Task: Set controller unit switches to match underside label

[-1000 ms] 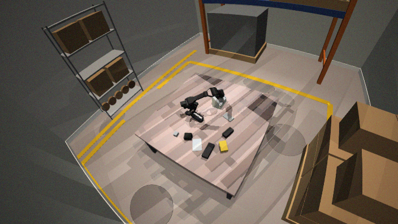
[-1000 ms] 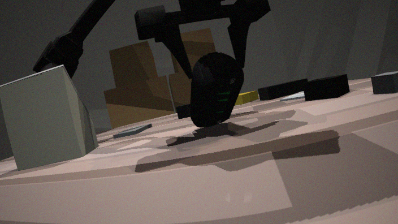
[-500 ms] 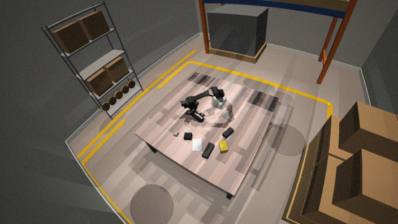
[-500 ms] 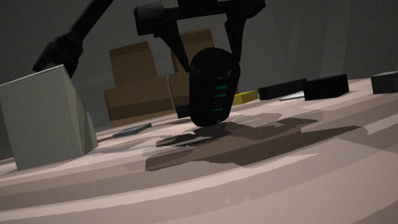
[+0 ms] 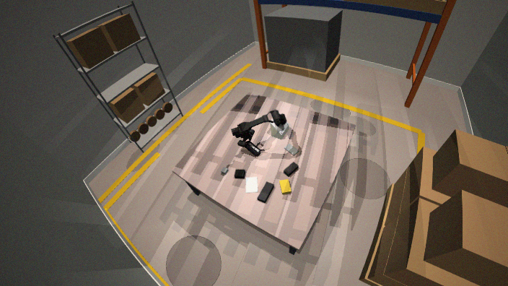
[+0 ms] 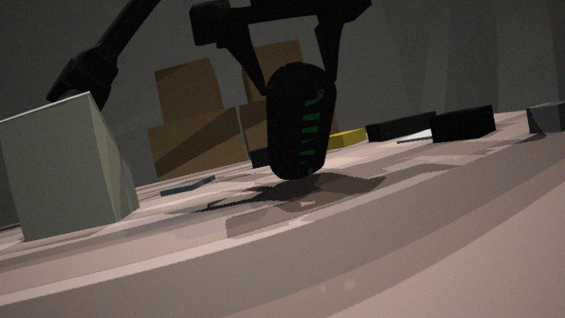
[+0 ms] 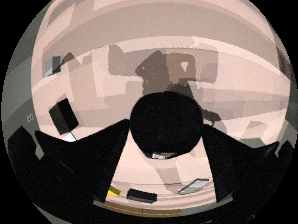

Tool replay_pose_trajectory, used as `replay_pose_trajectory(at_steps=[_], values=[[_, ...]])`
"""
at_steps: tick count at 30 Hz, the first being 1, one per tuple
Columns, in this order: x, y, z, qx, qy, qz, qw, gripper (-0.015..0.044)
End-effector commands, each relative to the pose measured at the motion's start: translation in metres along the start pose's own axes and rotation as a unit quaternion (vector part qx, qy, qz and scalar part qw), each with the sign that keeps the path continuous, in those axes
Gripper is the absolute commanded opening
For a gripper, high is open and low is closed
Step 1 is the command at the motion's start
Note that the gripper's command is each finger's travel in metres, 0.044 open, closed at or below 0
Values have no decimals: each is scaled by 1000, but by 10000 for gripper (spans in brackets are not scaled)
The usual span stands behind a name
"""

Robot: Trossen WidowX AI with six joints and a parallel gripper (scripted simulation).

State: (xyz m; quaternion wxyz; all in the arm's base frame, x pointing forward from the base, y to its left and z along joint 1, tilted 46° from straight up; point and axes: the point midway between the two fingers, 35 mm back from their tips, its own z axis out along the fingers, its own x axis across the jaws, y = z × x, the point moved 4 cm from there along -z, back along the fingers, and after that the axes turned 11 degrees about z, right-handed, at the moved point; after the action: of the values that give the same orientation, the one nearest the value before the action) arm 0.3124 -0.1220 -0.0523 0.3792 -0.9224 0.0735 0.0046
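The dark controller unit [image 5: 253, 150] [image 6: 289, 132] [image 7: 166, 135] is held on edge between my fingertips, long axis steeply tilted, its lower end just above the bench [image 5: 317, 159]. My gripper [image 6: 298, 87] [image 7: 167, 126] is shut on it. In the exterior view its switch side faces the camera; a column of green switch ends shows, but single settings are hard to read. Part of the white label [image 5: 255, 149] [image 7: 162, 155] on the underside shows in the top view and at the unit's lower edge in the wrist view; its squares are too small to read.
A pale block [image 5: 279, 131] [image 6: 56, 173] stands near the arm. Around lie a grey plate [image 5: 291, 149] [image 6: 189, 185], black modules [image 5: 291, 169] [image 5: 265, 191] [image 5: 239, 173], a yellow block [image 5: 285, 186] [image 6: 348, 139], a white card [image 5: 251, 184] and a small grey part [image 5: 224, 170].
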Motion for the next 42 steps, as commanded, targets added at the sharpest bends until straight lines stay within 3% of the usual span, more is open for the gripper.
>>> replay_pose_trajectory(at_steps=[1,42], values=[[-1,-5,-1,4,-1,0,1000,336],[-7,-34,-17,5,-1,1,1000,336]])
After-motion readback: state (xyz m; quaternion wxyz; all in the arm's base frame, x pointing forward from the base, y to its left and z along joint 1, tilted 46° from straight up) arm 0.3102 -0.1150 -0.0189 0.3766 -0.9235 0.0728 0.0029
